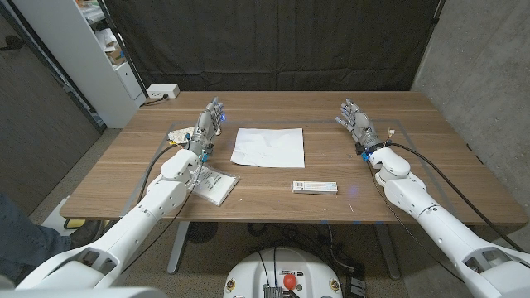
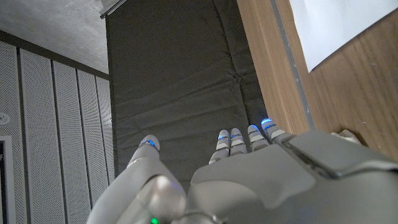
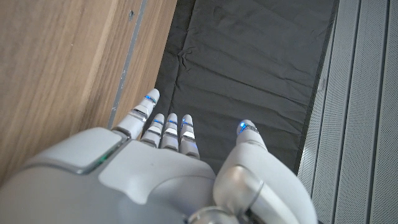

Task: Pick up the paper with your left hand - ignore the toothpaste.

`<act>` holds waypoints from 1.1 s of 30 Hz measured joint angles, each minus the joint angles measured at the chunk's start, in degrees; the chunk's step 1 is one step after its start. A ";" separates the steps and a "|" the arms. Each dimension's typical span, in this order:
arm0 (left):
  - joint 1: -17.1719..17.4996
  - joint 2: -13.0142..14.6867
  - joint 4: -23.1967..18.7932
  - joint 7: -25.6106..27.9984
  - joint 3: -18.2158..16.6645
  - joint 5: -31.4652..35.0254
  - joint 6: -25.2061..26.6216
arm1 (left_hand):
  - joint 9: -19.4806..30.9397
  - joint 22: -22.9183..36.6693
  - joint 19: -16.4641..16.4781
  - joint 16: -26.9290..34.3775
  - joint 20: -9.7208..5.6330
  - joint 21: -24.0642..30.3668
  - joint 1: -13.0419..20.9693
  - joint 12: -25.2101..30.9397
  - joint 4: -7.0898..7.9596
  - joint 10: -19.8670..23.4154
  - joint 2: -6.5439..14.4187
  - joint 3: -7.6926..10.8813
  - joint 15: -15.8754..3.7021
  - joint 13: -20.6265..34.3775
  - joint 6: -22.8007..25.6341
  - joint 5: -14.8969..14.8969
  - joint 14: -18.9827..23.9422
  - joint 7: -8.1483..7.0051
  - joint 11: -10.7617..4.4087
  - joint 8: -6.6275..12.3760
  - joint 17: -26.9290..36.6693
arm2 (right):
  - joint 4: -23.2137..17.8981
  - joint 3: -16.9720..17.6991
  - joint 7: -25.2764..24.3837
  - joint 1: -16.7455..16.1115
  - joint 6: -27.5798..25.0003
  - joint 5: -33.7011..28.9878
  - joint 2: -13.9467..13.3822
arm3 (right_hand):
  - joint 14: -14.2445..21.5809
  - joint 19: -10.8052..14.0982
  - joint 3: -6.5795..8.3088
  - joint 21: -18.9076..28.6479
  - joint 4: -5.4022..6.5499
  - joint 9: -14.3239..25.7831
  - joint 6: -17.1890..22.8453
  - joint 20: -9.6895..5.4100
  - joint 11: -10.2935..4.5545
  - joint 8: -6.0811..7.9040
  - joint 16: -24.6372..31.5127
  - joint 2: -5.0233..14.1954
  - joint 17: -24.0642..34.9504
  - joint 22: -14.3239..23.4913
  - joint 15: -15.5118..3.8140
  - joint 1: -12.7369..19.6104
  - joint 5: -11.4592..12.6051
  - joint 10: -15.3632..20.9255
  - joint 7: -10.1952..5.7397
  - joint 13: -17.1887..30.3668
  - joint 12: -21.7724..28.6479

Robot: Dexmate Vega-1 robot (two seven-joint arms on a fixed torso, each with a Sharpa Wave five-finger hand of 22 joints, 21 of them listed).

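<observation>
A white sheet of paper (image 1: 268,146) lies flat on the wooden table (image 1: 348,161) near the middle; one corner of the paper (image 2: 342,28) shows in the left wrist view. My left hand (image 1: 208,122) stands left of the sheet, apart from it, fingers stretched out and holding nothing; the left hand (image 2: 249,180) has its fingers pointing toward the dark curtain. My right hand (image 1: 357,122) stands open on the right side of the table, well away from the paper, and the right hand (image 3: 161,174) is also empty. A toothpaste box (image 1: 315,187) lies in front of the paper.
A white packet (image 1: 214,183) lies under my left forearm near the front left. A small wrapped item (image 1: 179,133) sits behind my left hand. A power strip (image 1: 161,93) rests at the table's far left corner. A black curtain (image 1: 273,41) hangs behind.
</observation>
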 measured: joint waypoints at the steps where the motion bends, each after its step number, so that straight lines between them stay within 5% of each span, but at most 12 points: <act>1: 0.03 -0.10 0.00 0.00 -0.12 0.00 0.00 | 0.00 0.00 0.00 0.20 0.00 0.00 0.00 0.00 0.00 0.00 0.00 0.00 0.00 0.00 0.00 0.00 0.00 0.00 0.00 0.00 0.00 | -0.10 1.27 0.20 -0.24 -0.18 -0.31 1.03 | 0.00 0.00 0.10 0.00 -0.10 0.00 0.00 0.00 0.00 0.00 0.00 -0.09 0.00 0.00 0.00 0.11 0.00 0.00 0.00 0.00 0.00; 8: 0.48 -2.27 0.07 -0.98 -2.96 1.56 1.00 | 0.00 0.00 0.00 0.20 0.00 0.00 0.26 0.00 0.00 0.01 0.26 0.00 0.00 0.00 0.00 0.00 0.00 0.00 -0.01 0.00 0.00 | -0.20 3.86 3.58 -0.69 -2.72 -5.74 3.12 | 0.00 0.00 0.40 0.00 -0.40 0.00 0.00 0.00 0.11 0.00 0.00 0.58 -0.09 0.00 0.00 0.78 -0.02 0.11 0.00 -0.01 0.00; 9: 0.55 -2.57 0.07 -2.24 -3.43 3.57 2.22 | 0.00 0.00 0.00 0.19 0.00 0.00 0.45 0.00 0.00 0.01 0.45 0.00 0.00 -0.04 0.02 0.00 0.00 0.02 -0.01 0.00 0.00 | -0.40 8.11 4.16 -1.40 -3.16 -6.69 6.68 | 0.00 0.00 0.40 0.00 -0.40 0.00 0.00 0.00 0.27 0.00 0.00 0.58 -0.14 0.00 0.00 0.78 -0.02 0.27 0.00 -0.01 0.00; 12: 0.71 -3.30 0.06 -2.24 -4.36 3.57 2.22 | -0.01 0.00 0.01 0.19 0.00 0.00 0.50 0.00 -0.25 0.01 0.51 0.24 0.00 -0.17 0.32 0.00 0.00 0.31 -0.01 0.00 -0.01 | -0.40 8.11 5.24 -1.40 -3.83 -8.39 6.68 | -0.01 0.00 0.40 0.00 -0.40 -0.01 -0.01 0.00 0.30 0.00 0.00 0.58 -0.17 -0.01 0.00 0.78 -0.02 0.30 0.00 -0.01 0.00; 17: 0.97 -4.31 -0.35 -3.21 -5.75 6.42 4.01 | -0.01 0.00 0.03 0.42 0.03 -0.29 1.21 0.40 -0.41 0.47 1.21 0.41 0.12 -0.36 0.64 0.00 0.12 0.63 0.40 0.00 -0.01 | -0.56 13.14 6.73 -2.04 -4.65 -10.55 10.96 | -0.01 -0.01 0.40 0.00 -0.40 -0.01 0.30 0.00 0.02 0.00 0.00 0.89 -0.17 -0.01 0.00 1.08 -0.02 0.64 -0.30 -0.01 0.00; 33: 1.58 -6.31 -2.47 -3.58 -9.21 10.02 5.80 | -0.01 -0.01 0.53 0.64 0.52 -0.73 1.96 0.88 -0.71 1.69 1.96 0.71 -0.16 -0.71 1.76 -0.01 1.15 0.70 -0.02 0.40 -0.16 | -0.71 18.36 9.99 -2.55 -6.08 -15.30 15.06 | -0.01 -0.01 0.63 0.00 -0.63 -0.02 0.29 0.00 0.01 0.00 0.00 1.12 -0.16 -0.01 0.00 1.30 -0.25 0.62 -0.30 -0.02 0.00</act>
